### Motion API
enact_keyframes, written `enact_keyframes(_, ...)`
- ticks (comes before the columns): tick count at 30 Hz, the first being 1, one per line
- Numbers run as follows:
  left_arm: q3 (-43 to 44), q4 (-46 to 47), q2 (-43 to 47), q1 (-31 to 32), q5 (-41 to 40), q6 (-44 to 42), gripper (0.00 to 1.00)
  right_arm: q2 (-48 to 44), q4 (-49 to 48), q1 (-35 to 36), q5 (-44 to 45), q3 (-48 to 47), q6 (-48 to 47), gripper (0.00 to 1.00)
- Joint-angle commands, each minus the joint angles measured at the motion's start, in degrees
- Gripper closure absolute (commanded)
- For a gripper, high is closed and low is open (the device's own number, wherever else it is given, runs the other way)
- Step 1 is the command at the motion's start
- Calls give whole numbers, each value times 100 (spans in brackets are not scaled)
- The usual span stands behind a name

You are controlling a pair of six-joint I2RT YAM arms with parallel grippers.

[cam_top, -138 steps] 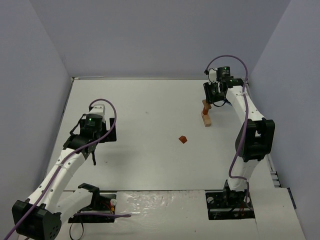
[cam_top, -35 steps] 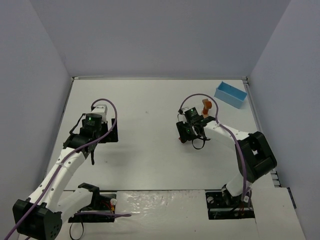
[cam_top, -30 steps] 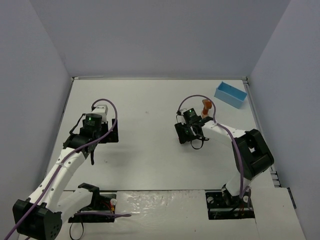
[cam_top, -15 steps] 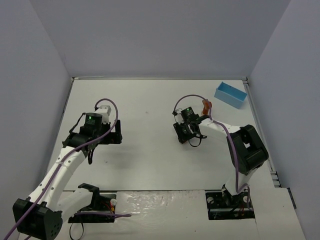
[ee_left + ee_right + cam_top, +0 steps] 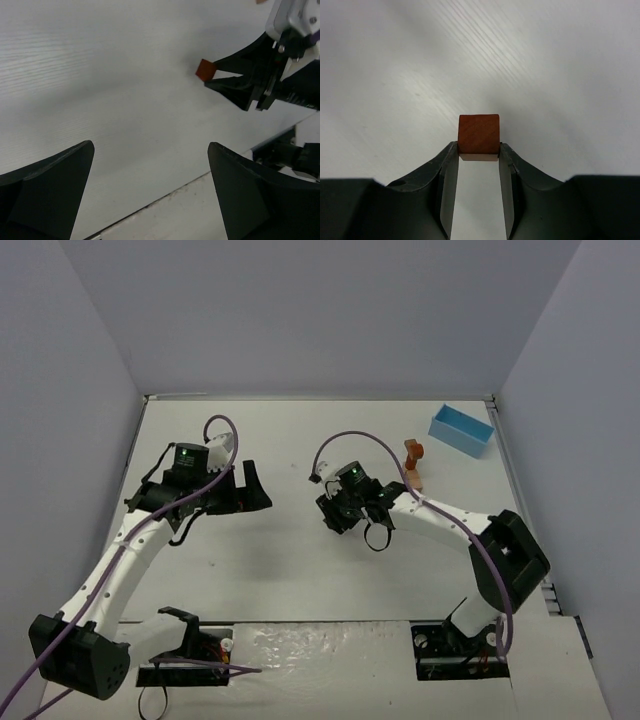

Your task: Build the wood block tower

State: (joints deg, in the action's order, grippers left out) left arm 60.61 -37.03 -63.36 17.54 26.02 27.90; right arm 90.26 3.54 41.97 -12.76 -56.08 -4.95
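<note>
Above the worktop, the overhead camera shows the left arm reaching forward from its base with the elbow bent. Its wrist is turned so that the left end effector points right, toward the middle. The right arm stretches low and leftward across the surface, and the right end effector sits near the centre, facing the left one with a clear gap between them. The wood block tower stands upright toward the far right, behind the right forearm. It is near a blue box but not touching it. How the fingers stand is hard to read from this height.

From the left wrist camera, the left end effector has its two dark fingers spread wide with nothing between them, only bare worktop beyond. Ahead and to the right, the right end effector points this way, pinching a red block at its tips.

From the right wrist camera, the right end effector is clamped on the red block. One finger presses each side face, and the cube sits square at the very tips. Pale worktop lies beyond, and the block is held clear of it.
</note>
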Motion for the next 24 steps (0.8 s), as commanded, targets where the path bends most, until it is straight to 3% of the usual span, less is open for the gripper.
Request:
enact_keyframes(1, 772, 155, -102, 301, 815, 635, 11, -921, -874, 535, -262, -403, -234, 100)
enact_keyframes(7, 1223, 153, -228, 539, 999, 917, 33, -1456, -1186, 942, -245, -596, -138, 100)
enact_keyframes(19, 1060, 405, -360, 1048, 887, 1198, 46, -1968, -1399, 1102, -428, -667, 12, 100)
enact_keyframes(24, 871, 964, -238, 1076, 922, 1630, 52, -2067, -1410, 1191, -367, -631, 48, 100)
